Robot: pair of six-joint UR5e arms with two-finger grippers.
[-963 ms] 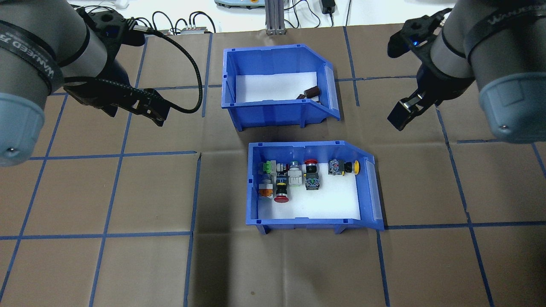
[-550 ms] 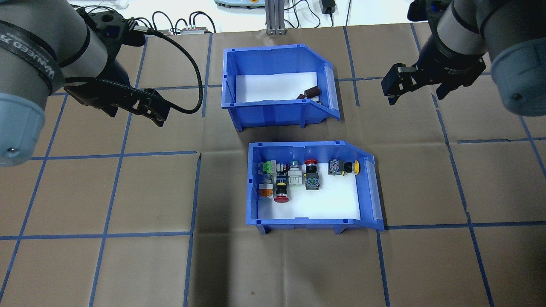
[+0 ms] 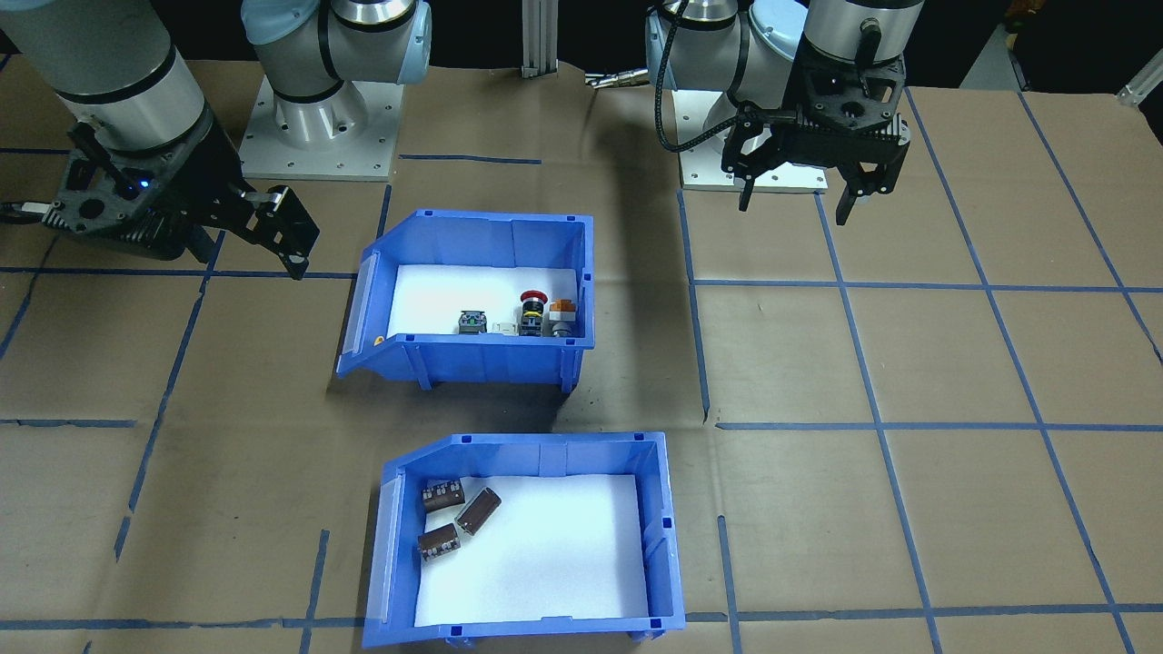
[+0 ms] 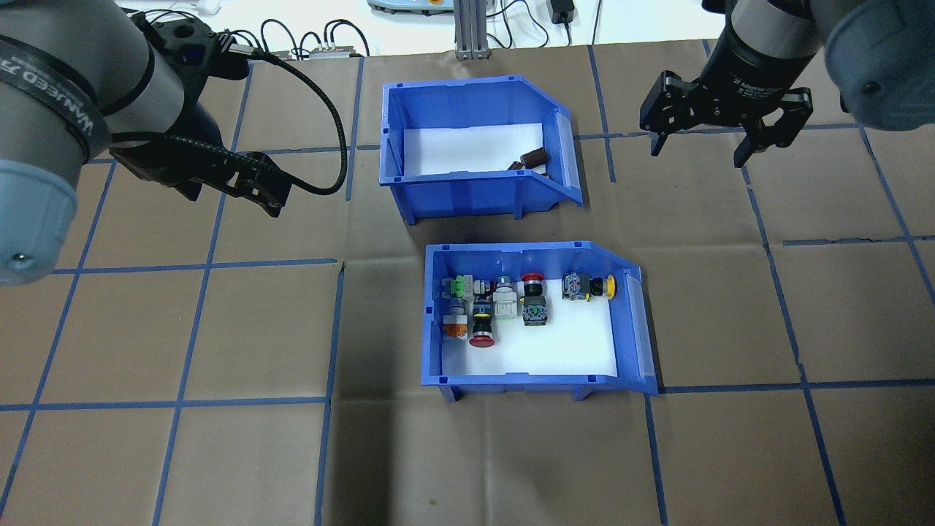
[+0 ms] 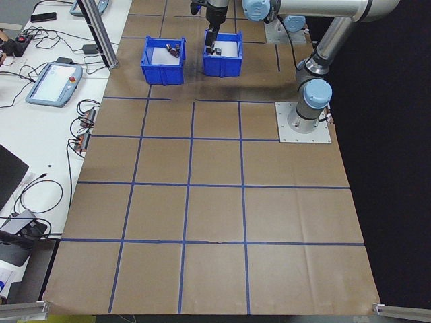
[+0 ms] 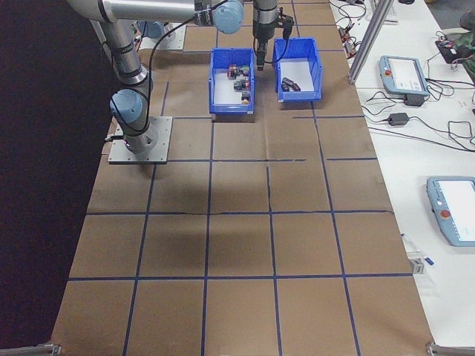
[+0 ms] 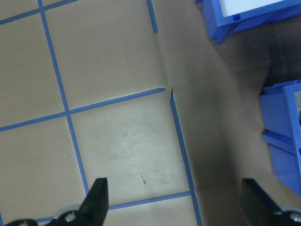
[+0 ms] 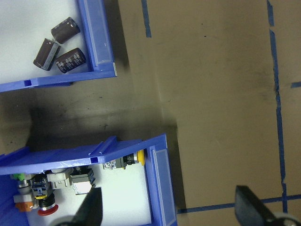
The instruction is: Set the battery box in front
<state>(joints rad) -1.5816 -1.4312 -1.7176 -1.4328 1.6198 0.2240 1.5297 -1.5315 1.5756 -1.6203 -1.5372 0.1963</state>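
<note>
Overhead view, near to far. Worktop (image 4: pixel 219 460): brown paper, blue tape grid.

Switch bin (image 4: pixel 537 321): nearest the robot, just right of centre, sloped lip to the robot's right. White foam floor carries coloured push-buttons and switches, clustered toward its left and far side.

Battery box (image 4: pixel 475 146): directly beyond the switch bin, a narrow strip of worktop between the two, not touching. Lip also to the robot's right. Three dark-brown cylinders (image 3: pixel 454 513) lie on its foam floor at the lip end, close together.

Left hand (image 4: pixel 256 186): above bare worktop, well to the left of the battery box. Fingers spread wide in the left wrist view, nothing between them.

Right hand (image 4: pixel 701 146): above bare worktop to the right of the battery box, near its lip end but apart from it. Fingers point down, spread wide, holding nothing.
</note>
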